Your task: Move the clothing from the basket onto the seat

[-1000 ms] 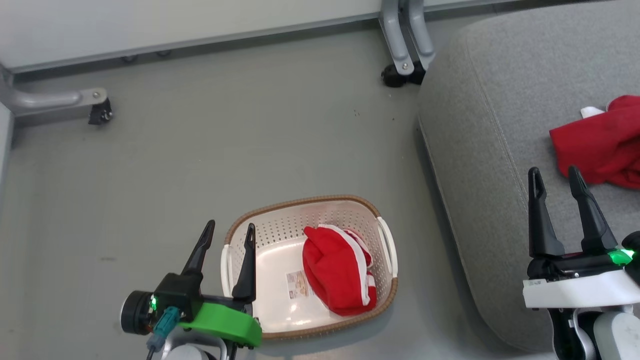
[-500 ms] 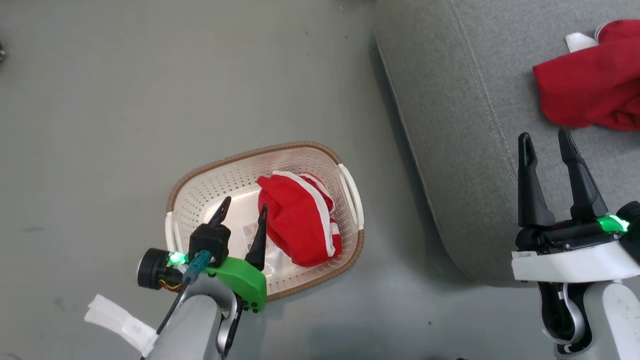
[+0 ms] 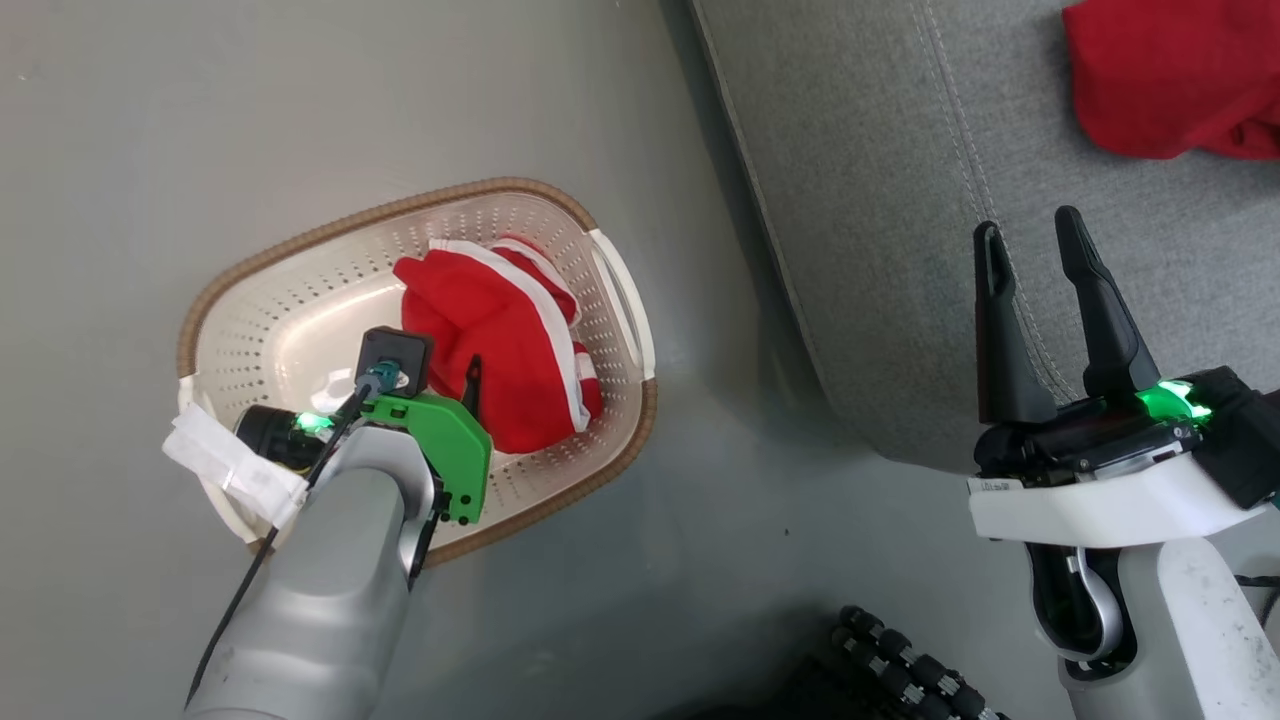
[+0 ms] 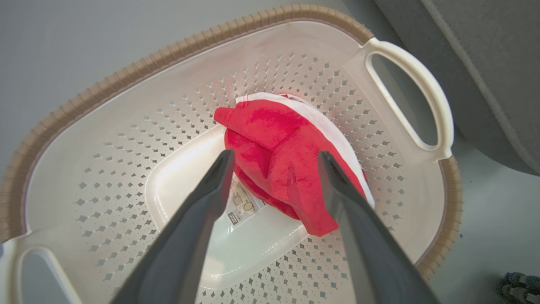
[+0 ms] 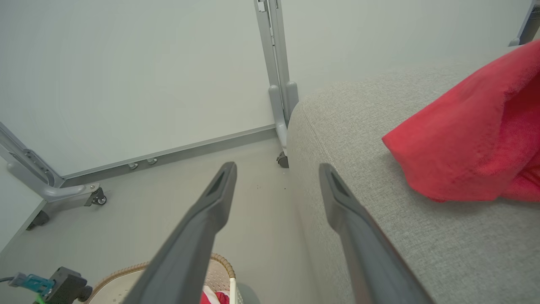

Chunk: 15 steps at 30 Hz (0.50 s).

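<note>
The cream-white perforated basket (image 3: 270, 300) with a brown rim stands on the floor left of the seat. In it lies a bunched red garment with white trim (image 3: 490, 340). My left gripper (image 3: 440, 362) reaches down into the basket. In the left wrist view it (image 4: 275, 155) is open, its two fingers straddling the near part of that garment (image 4: 278, 143), beside the label (image 4: 242, 204). A plain red garment (image 3: 1170, 80) lies on the grey seat (image 3: 900, 200). My right gripper (image 3: 1030, 235) hangs open and holds nothing over the seat's near edge, well short of that garment (image 5: 472, 139).
Grey floor surrounds the basket. A grey wheeled frame post (image 5: 276, 97) stands against the pale wall behind the seat's corner, and another castered leg (image 5: 71, 196) lies at the far left. A black studded, segmented part (image 3: 900, 660) shows at the head view's bottom edge.
The head camera has tilted down and shifted, so the whole scene slid up and left. My left gripper went from beside the basket's rim down into the basket over the trimmed garment. The right gripper stays open.
</note>
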Available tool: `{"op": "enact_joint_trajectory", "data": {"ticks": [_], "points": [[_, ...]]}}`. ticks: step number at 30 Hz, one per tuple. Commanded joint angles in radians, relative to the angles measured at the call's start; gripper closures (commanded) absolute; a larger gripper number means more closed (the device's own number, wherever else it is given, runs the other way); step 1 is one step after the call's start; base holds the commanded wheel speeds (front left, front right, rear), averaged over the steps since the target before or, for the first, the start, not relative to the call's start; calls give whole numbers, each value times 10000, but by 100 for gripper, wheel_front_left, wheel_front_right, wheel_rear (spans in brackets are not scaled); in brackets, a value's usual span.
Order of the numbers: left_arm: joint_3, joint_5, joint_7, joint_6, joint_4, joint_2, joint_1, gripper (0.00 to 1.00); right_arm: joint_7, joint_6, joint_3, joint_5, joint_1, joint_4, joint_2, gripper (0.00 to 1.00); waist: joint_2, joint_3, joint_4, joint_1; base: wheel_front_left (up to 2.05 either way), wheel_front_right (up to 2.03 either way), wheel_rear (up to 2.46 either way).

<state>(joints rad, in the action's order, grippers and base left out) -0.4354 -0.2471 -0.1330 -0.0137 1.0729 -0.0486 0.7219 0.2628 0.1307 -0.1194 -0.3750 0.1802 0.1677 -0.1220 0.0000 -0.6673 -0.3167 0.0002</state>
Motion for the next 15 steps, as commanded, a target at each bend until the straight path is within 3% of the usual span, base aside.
{"op": "enact_joint_trajectory", "data": {"ticks": [1, 15], "points": [[-31, 15, 66, 3, 240, -173, 408, 0, 30, 0, -78, 17, 212, 65, 57, 0, 0, -1008, -748, -2, 0, 0, 0], [166, -273, 903, 500, 1821, -528, 1976, 0, 30, 0, -714, 259, 748, 138, 268, 0, 0, -2446, -1135, -2, 0, 0, 0]]}}
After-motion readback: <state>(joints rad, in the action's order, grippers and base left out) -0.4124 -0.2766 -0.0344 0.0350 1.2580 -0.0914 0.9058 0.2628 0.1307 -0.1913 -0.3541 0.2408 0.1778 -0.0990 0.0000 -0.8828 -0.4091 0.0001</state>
